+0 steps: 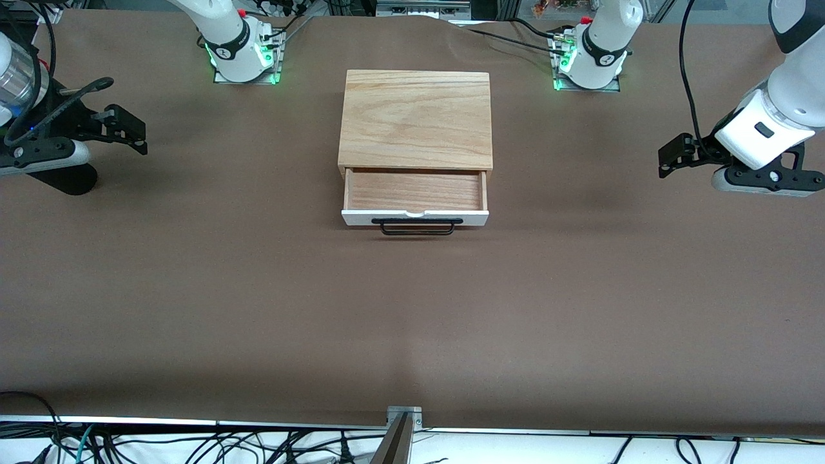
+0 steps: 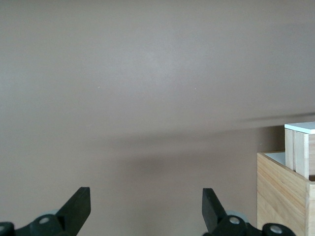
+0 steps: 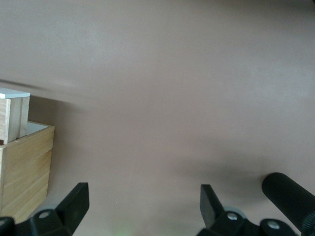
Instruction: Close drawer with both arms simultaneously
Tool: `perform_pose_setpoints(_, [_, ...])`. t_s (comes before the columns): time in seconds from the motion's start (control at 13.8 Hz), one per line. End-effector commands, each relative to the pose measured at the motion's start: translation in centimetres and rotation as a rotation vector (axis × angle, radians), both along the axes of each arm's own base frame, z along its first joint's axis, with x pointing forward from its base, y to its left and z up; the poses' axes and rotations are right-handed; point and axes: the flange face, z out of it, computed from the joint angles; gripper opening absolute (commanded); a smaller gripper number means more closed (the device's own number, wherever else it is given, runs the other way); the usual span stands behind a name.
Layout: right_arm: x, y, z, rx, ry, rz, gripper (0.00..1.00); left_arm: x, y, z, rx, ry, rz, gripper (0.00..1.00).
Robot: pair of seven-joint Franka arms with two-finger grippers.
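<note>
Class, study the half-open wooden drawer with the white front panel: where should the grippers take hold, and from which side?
Probably not a grip: press the shallow wooden drawer's white front panel either side of the thin black bar handle, coming from the front camera's side. The flat panel faces that way. Left gripper and right gripper hang open.

The front view looks down from high across the tabletop (image 1: 258,309), facing both bases. Each wrist view looks low across it past its own fingers (image 2: 78,204) (image 3: 76,201), sharing the box's (image 1: 416,119) (image 2: 280,191) (image 3: 24,172) corner.

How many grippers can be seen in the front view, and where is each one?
2. The left gripper hangs open over the table toward the left arm's end, apart from the drawer. The right gripper hangs open toward the right arm's end.
</note>
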Motion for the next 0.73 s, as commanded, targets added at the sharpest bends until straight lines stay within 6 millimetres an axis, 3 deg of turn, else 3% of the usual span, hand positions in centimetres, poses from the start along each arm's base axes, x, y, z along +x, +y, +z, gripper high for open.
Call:
perform_pose_setpoints(0.0, [-0.63, -0.79, -0.21, -0.016, 0.013, -0.016, 1.00, -0.18, -0.02, 0.64, 0.013, -0.001, 0.004, 1.00])
perform_pose_setpoints(0.65, [-0.57, -0.25, 0.00, -0.016, 0.010, -0.005, 1.00, -0.20, -0.11, 0.62, 0.013, 0.000, 0.002, 1.00])
